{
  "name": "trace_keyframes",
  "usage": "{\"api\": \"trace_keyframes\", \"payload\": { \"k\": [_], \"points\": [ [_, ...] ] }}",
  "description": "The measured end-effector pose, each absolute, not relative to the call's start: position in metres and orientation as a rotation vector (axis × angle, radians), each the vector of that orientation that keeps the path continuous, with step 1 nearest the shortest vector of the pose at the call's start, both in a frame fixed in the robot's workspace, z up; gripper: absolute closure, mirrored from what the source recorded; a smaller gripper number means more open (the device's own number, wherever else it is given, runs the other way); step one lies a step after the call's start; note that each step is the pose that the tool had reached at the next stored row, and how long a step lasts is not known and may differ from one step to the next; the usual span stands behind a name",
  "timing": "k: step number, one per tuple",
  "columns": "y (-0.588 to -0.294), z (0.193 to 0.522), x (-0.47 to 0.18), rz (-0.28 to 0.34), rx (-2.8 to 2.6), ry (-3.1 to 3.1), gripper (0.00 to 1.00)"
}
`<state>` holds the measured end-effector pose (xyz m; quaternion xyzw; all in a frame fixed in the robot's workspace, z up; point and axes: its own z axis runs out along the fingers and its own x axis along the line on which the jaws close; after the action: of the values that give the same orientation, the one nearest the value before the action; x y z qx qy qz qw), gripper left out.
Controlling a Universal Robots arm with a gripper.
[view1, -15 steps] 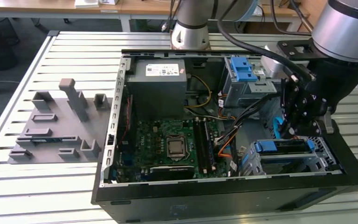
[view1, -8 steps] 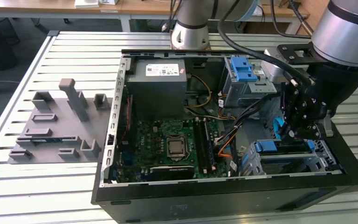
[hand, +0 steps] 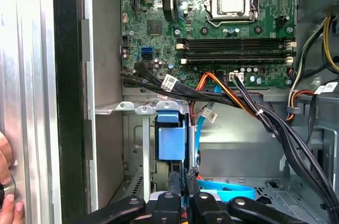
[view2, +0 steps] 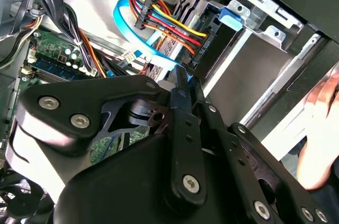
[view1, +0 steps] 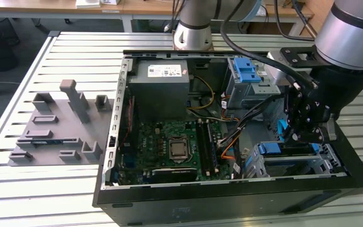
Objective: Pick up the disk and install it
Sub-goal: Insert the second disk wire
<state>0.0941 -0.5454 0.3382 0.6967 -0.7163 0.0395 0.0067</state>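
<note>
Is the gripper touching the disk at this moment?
Cannot tell. In the first wrist view the gripper sits just below the blue-framed disk in its bay, but the contact point itself is hidden.

- Gripper (view1: 307, 135): in the exterior view, its tip is lost behind the drive cage (view1: 295, 158); the jaws are nearly shut.
- Disk: blue-framed part (hand: 172, 142) in the first wrist view, its lower end covered by the gripper links.
- Hand (hand: 6, 181): cut off by the picture's edge.
- Second hand (view2: 320, 134): blurred, cut off at the edge.
</note>
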Motion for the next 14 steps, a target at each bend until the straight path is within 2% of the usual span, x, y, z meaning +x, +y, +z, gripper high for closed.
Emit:
{"api": "trace_keyframes", "payload": {
  "k": [14],
  "points": [
    [-0.5465, 0.3353, 0.0950, 0.124, 2.174, -2.245, 0.84]
  ]
}}
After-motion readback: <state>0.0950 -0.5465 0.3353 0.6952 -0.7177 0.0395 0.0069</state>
